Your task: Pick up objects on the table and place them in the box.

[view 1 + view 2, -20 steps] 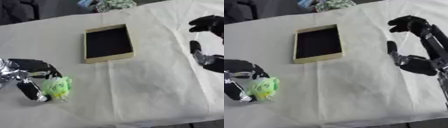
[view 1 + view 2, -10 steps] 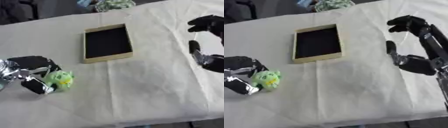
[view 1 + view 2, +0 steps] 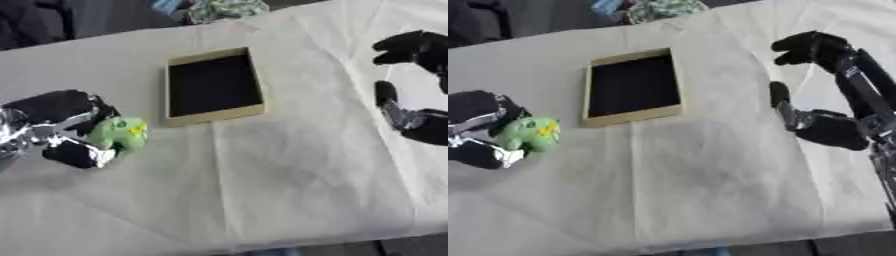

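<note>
Left eye view: left hand (image 3: pixel 61 127) has fingers curled round green toy (image 3: pixel 119 134), now lifted and carried nearer the box (image 3: pixel 213 84) vs a sec ago. Right hand (image 3: pixel 820 90) idle at right, fingers relaxed. Box still empty; drop-in next.

The left hand (image 3: pixel 61 127) has carried the green toy (image 3: pixel 118 133) boxward (off the cloth).

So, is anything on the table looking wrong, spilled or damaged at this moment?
Nothing stands out. The box sits flat and empty on the cloth, the left hand holds the green toy, and the right hand is open, holding nothing.
</note>
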Motion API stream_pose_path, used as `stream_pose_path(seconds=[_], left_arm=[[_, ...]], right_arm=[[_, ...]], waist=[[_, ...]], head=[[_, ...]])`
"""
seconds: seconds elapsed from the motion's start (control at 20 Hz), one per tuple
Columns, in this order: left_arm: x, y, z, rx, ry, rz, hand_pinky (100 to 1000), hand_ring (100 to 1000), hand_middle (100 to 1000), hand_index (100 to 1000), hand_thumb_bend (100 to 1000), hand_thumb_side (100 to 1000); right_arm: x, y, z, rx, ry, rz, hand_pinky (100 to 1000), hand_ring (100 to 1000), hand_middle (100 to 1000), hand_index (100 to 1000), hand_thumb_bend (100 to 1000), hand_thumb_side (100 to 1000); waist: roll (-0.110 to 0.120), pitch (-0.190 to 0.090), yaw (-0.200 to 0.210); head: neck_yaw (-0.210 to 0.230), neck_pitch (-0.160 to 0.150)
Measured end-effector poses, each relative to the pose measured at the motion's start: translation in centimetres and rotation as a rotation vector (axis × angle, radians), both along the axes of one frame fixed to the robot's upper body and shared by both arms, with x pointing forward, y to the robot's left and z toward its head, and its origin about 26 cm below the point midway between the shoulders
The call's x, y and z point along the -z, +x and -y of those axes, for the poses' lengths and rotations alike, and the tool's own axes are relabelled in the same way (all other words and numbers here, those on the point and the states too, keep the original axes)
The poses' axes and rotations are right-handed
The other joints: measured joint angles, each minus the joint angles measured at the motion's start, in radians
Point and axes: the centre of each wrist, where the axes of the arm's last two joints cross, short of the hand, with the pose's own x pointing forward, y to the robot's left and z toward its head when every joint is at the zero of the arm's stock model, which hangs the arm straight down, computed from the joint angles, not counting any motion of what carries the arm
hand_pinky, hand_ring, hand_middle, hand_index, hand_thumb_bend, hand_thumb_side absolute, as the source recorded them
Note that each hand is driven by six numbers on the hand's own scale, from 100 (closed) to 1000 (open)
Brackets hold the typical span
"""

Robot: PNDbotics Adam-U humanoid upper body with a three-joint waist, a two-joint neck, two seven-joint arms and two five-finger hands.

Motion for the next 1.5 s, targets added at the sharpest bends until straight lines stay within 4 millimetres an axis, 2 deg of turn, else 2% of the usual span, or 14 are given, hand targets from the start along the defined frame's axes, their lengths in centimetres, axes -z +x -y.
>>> stream_pose_path(seconds=[0.35, 0.6, 0.75, 1.05, 1.35, 1.5], left_arm=[[-4.9, 2.2, 1.7, 0.012, 0.006, 0.144, 630, 404, 361, 635, 100, 497], [-6.0, 5.5, 3.8, 0.033, 0.024, 0.171, 637, 413, 370, 640, 100, 501], [-5.4, 7.8, 5.1, 0.037, 0.051, 0.173, 639, 417, 374, 644, 100, 499], [-2.3, 11.5, 6.7, 0.02, 0.075, 0.162, 643, 426, 380, 651, 100, 504], [0.7, 13.5, 8.4, 0.026, 0.076, 0.188, 647, 440, 395, 663, 100, 510], [1.9, 14.1, 8.9, 0.025, 0.073, 0.203, 661, 474, 444, 693, 100, 514]], right_arm=[[-0.1, 0.1, -0.3, -0.019, -0.006, 0.002, 788, 738, 768, 838, 100, 240], [-0.3, 0.1, -0.7, -0.038, -0.008, 0.001, 788, 738, 768, 838, 100, 241], [-0.2, 0.1, -0.9, -0.048, -0.006, -0.004, 788, 738, 768, 838, 100, 240], [-0.4, 0.2, -1.1, -0.064, -0.003, -0.003, 787, 738, 767, 838, 100, 241], [-0.5, 0.2, -1.5, -0.081, 0.002, -0.001, 787, 738, 767, 838, 100, 242], [-0.5, 0.2, -1.6, -0.084, 0.001, -0.002, 787, 737, 766, 837, 100, 243]], waist=[[0.0, 0.0, -0.019], [0.0, 0.0, -0.032], [0.0, 0.004, -0.045], [-0.007, 0.012, -0.063], [-0.013, 0.019, -0.078], [-0.013, 0.021, -0.083]], head=[[-0.001, -0.002], [0.001, -0.006], [0.005, -0.011], [0.006, -0.022], [0.008, -0.032], [0.015, -0.033]])
